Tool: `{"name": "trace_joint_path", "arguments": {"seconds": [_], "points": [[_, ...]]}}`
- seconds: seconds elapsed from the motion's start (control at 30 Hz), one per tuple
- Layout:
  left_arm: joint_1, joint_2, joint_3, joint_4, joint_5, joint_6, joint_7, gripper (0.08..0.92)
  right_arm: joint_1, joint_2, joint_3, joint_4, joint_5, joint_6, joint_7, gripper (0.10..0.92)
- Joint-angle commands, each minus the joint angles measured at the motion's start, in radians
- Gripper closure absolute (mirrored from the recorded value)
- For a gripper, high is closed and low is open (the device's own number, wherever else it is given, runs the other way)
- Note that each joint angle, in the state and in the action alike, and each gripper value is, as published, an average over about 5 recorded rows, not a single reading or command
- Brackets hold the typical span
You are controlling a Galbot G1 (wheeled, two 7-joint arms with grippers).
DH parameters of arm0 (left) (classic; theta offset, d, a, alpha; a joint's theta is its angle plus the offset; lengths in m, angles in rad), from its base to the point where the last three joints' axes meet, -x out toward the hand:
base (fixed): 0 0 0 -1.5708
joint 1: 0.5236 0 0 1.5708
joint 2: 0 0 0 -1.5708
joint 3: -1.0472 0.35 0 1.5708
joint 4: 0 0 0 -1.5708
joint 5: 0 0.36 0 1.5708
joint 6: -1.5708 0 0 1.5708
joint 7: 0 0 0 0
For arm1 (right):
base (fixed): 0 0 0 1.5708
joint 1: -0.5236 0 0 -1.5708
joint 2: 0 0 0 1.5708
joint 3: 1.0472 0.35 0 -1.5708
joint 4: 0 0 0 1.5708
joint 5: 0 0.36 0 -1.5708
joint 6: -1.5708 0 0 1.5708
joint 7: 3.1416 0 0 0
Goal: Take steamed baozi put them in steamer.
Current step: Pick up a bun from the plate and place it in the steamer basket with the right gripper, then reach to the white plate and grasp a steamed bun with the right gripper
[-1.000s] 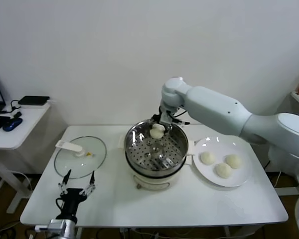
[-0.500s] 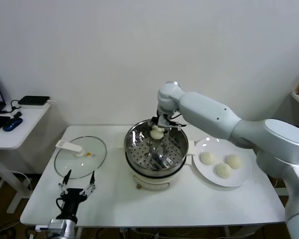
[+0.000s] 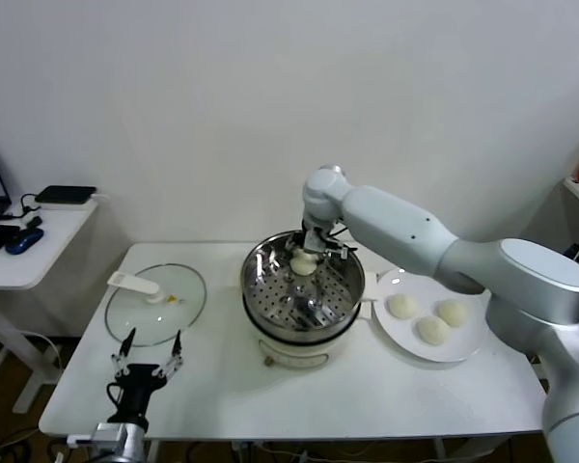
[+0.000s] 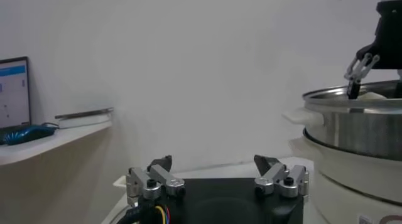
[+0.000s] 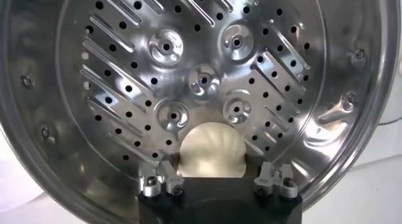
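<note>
Right gripper (image 3: 304, 253) fingers releasing a baozi (image 5: 210, 150) inside the steamer (image 3: 261, 289); left gripper (image 3: 147, 353) fingers wide

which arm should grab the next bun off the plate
Right. The right gripper is over the steamer, releasing a baozi, right next to the plate with three buns. The left gripper sits open at the table's near left edge, in front of the glass lid.

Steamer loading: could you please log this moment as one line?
right gripper: releasing bun inside steamer | plate: three buns | left gripper: open, parked by lid
</note>
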State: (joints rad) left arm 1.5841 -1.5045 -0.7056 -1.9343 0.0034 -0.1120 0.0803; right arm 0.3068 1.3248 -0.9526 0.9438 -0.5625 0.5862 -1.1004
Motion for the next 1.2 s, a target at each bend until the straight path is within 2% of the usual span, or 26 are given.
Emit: {"name": "trace_joint_path", "arguments": {"seconds": [0.03,0.27,0.4,0.57,0.77,0.93,1.2], "points": [[0.001,0.000,0.000,0.001,-0.001,-0.002,0.000,0.177,0.017,-0.005,-0.004,-0.001,0.034,0.008,-0.012,0.207],[0.003,0.000,-0.002,-0.004,-0.002,-0.002,0.000,0.177,0.107,-0.086,-0.065,0.110,0.179,0.003,-0.047,0.202],[0.005,0.001,-0.002,-0.007,-0.002,-0.002,0.000,0.177,0.215,-0.187,-0.143,0.223,0.336,-0.057,-0.066,0.203],[0.002,0.003,0.005,-0.013,0.003,0.000,0.001,0.177,0.425,-0.326,-0.358,0.330,0.659,-0.284,-0.048,0.203],[0.000,0.015,0.022,-0.026,0.004,-0.002,0.003,0.177,0.539,-0.455,-0.517,0.324,1.031,-0.526,-0.025,0.203],[0.011,0.036,0.028,-0.034,-0.006,-0.007,0.006,0.177,0.496,-0.566,-0.530,0.296,1.109,-0.649,-0.019,0.203],[0.042,0.089,0.033,-0.045,-0.037,-0.023,0.020,0.177,0.363,-0.660,-0.501,0.238,1.043,-0.701,-0.003,0.203]]}}
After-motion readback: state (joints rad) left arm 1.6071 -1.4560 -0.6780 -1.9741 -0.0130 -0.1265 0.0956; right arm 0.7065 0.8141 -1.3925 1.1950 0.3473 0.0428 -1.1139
